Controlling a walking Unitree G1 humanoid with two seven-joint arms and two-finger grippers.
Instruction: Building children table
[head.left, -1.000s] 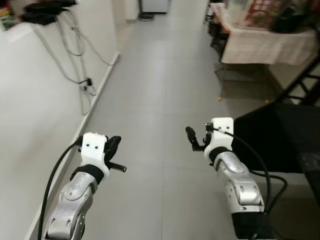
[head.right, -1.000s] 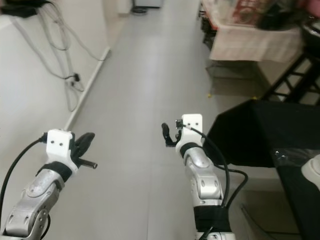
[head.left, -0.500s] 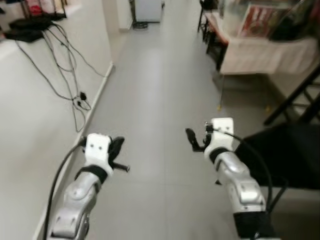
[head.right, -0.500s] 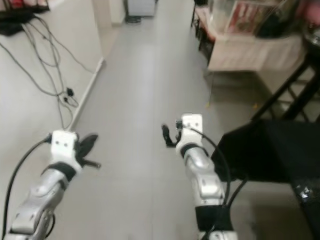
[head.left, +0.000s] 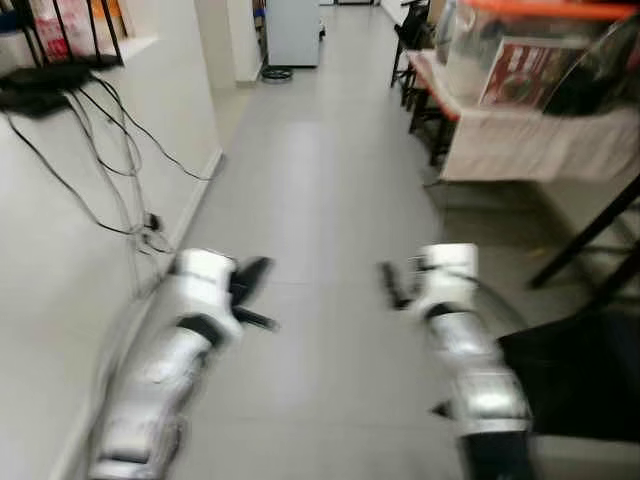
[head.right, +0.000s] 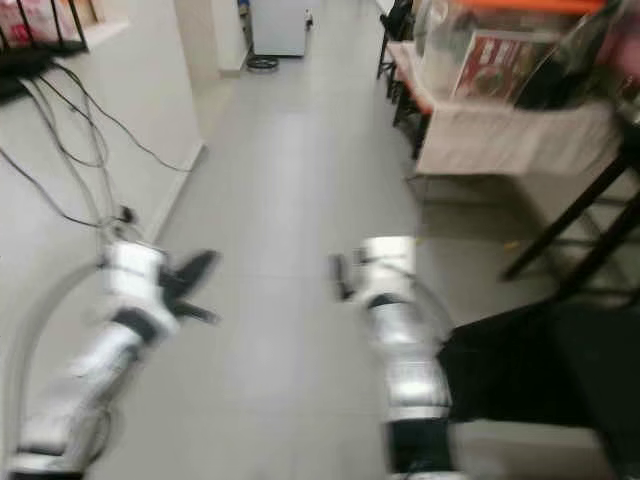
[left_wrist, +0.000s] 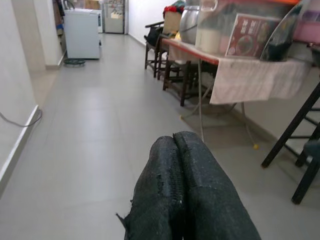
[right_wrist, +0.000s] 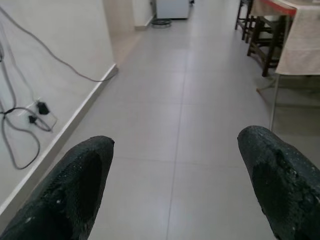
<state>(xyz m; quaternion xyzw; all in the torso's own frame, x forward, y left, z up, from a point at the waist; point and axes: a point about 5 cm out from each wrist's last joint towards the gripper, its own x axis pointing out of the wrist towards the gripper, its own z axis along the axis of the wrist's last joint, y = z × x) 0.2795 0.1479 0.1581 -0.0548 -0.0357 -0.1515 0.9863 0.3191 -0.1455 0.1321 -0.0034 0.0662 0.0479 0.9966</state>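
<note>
Both silver arms are raised in front of me over a grey tiled corridor floor, and the eye views are blurred. My left gripper is held at the left; in the left wrist view its two black fingers are pressed together with nothing between them. My right gripper is held at the right. Its fingers stand wide apart in the right wrist view, with bare floor between them.
A white wall with hanging cables runs along the left. A cloth-covered table with containers stands at the right, with dark chairs behind it. A black object lies at lower right. A white appliance stands at the left near the far end.
The whole picture has shifted and blurred: the camera has moved forward along the corridor and looks further ahead. Both arms keep the same raised pose.
</note>
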